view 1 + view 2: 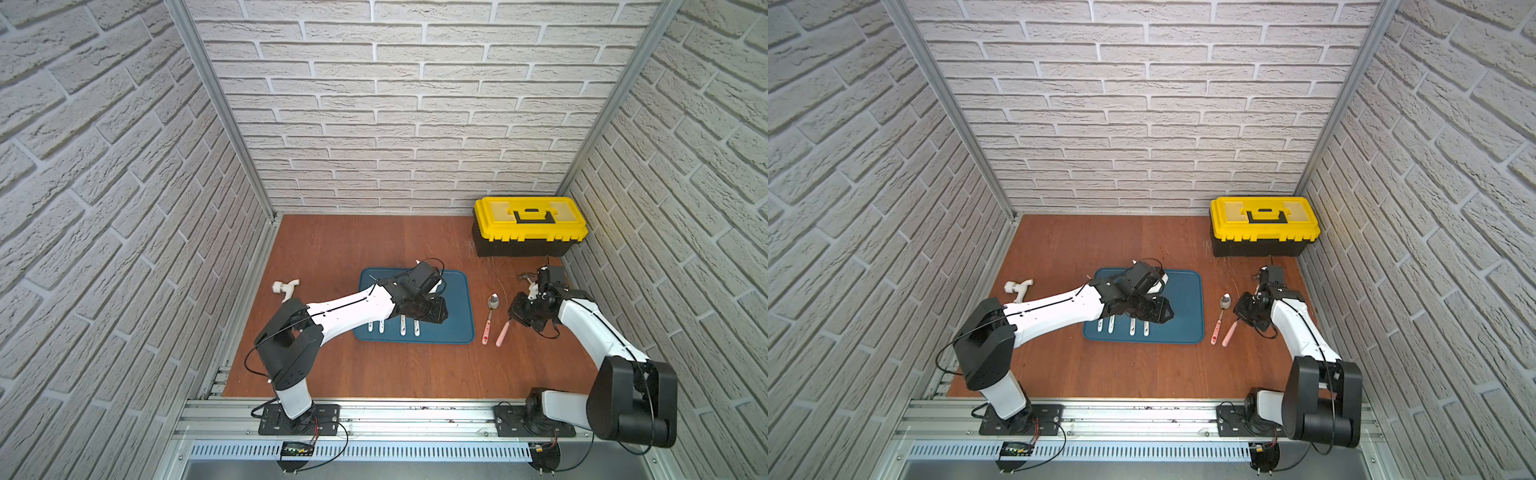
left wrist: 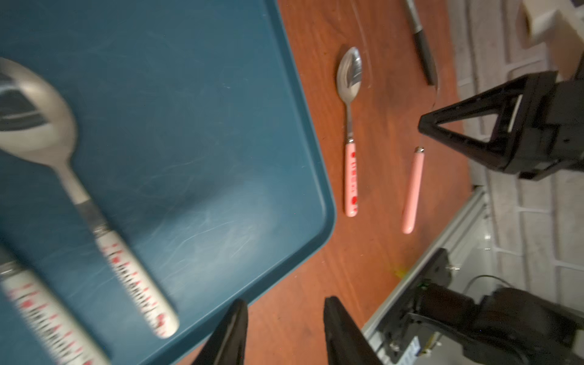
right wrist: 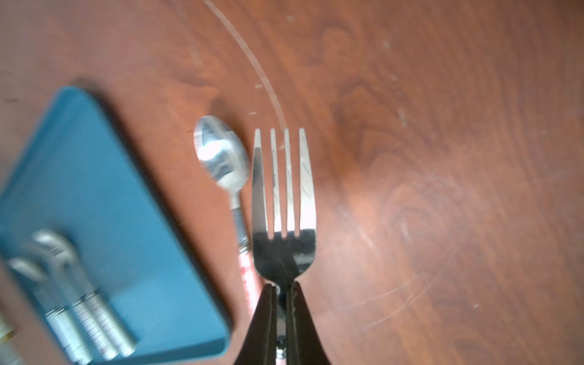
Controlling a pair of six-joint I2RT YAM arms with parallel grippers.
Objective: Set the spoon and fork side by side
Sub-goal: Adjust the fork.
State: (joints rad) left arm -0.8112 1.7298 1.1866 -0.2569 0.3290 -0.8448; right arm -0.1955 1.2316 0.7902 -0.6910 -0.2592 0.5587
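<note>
Right wrist view: the right gripper (image 3: 283, 286) is pinching the neck of the fork (image 3: 284, 205), its two dark fingers (image 3: 265, 316) pressed against the metal just below the tines. The tines point away from the camera over the wooden table (image 3: 442, 158). Whether the fork rests on the wood or hangs just above it cannot be told. Just beside the fork, on the side toward the tray, lies the spoon (image 3: 221, 158), bowl up and pointing the same way as the tines, its pink patterned handle running partly under the gripper in this view.

In both top views the two pieces lie on the bare table between the blue tray (image 1: 457, 291) and the right arm. The fork's plain pink handle slants so that its end comes near the end of the spoon's handle, while the heads stand a little further apart.

The left gripper (image 2: 284, 300) has its jaws spread with nothing between them, and it hovers over the tray's near right part. On the tray lie four white-handled utensils (image 1: 392, 326) in a row, partly hidden under the left arm.

At the back right stands a yellow toolbox (image 1: 530, 224). A white pipe fitting (image 1: 284, 287) lies left of the tray.
</note>
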